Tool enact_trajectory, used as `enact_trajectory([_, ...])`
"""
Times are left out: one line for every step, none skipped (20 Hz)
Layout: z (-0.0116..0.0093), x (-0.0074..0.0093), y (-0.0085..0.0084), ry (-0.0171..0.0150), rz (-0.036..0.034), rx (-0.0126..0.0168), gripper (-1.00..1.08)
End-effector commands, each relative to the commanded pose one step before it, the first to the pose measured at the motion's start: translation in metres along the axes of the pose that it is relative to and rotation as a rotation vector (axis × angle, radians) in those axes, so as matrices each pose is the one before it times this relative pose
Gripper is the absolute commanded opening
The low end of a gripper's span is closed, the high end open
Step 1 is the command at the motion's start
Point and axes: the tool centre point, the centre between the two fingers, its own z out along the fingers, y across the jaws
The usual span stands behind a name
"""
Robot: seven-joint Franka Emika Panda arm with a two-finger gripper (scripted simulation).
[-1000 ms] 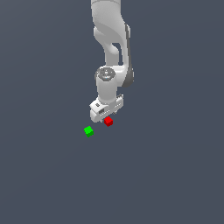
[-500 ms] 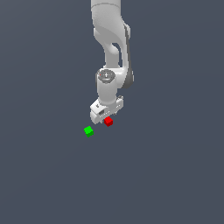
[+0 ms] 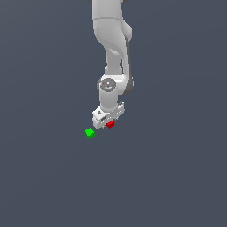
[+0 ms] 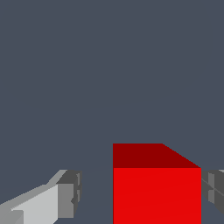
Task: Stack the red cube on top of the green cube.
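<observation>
Looking down through the exterior view, I see the white arm reaching down from the top of the frame to the plain dark grey worktop, with the gripper low over the surface near the middle of the scene. The red cube sits right at the lower edge of the gripper, partly covered by the white body, so only part of it shows there. The green cube lies on the worktop just to the exterior view's left of the red one and slightly nearer the bottom of the frame; the two are close but clearly apart, with bare grey between them. In the wrist view the red cube fills much of the space between the jaws, its side face darker than its bright top face. The jaws stand open: one finger is well clear of the cube with a visible strip of worktop between, while the other finger is right at the cube's opposite side, and I cannot tell whether it touches. Nothing is clamped as far as I can see. The green cube does not appear in the wrist view.
</observation>
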Motion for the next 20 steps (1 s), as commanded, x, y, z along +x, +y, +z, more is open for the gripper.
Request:
enact_trajectory([0.00357, 0.00047, 0.00046, 0.00086, -0.00001, -0.00083, 1.00])
enact_trajectory([0.00025, 0.00002, 0.00002, 0.00000, 0.00000, 0.00000, 1.00])
enact_trajectory([0.00000, 0.00000, 0.00000, 0.00000, 0.00000, 0.00000, -1.00])
enact_trajectory([0.00000, 0.00000, 0.00000, 0.00000, 0.00000, 0.00000, -1.00])
enact_trajectory([0.00000, 0.00000, 0.00000, 0.00000, 0.00000, 0.00000, -1.00])
enact_trajectory([0.00000, 0.00000, 0.00000, 0.00000, 0.00000, 0.00000, -1.00])
enact_trajectory([0.00000, 0.00000, 0.00000, 0.00000, 0.00000, 0.00000, -1.00])
enact_trajectory([0.00000, 0.00000, 0.00000, 0.00000, 0.00000, 0.00000, -1.00])
enact_trajectory([0.00000, 0.00000, 0.00000, 0.00000, 0.00000, 0.00000, -1.00])
enact_trajectory([0.00000, 0.00000, 0.00000, 0.00000, 0.00000, 0.00000, -1.00])
enact_trajectory([0.00000, 0.00000, 0.00000, 0.00000, 0.00000, 0.00000, -1.00])
enact_trajectory([0.00000, 0.00000, 0.00000, 0.00000, 0.00000, 0.00000, -1.00])
enact_trajectory([-0.00040, -0.00016, 0.00030, -0.00007, 0.00032, -0.00061, -1.00])
enact_trajectory([-0.00025, 0.00000, 0.00000, 0.00000, 0.00000, 0.00000, -1.00])
enact_trajectory([-0.00074, -0.00001, -0.00001, 0.00000, 0.00000, 0.00000, -1.00])
enact_trajectory([-0.00124, -0.00003, -0.00001, 0.00000, 0.00000, 0.00000, -1.00])
enact_trajectory([-0.00173, -0.00004, -0.00002, 0.00000, 0.00000, 0.00000, -1.00])
enact_trajectory([-0.00223, -0.00005, -0.00003, 0.00000, 0.00000, 0.00000, -1.00])
enact_trajectory([-0.00273, -0.00007, -0.00004, 0.00000, 0.00000, 0.00000, -1.00])
enact_trajectory([-0.00323, -0.00009, -0.00005, 0.00000, 0.00000, 0.00000, -1.00])
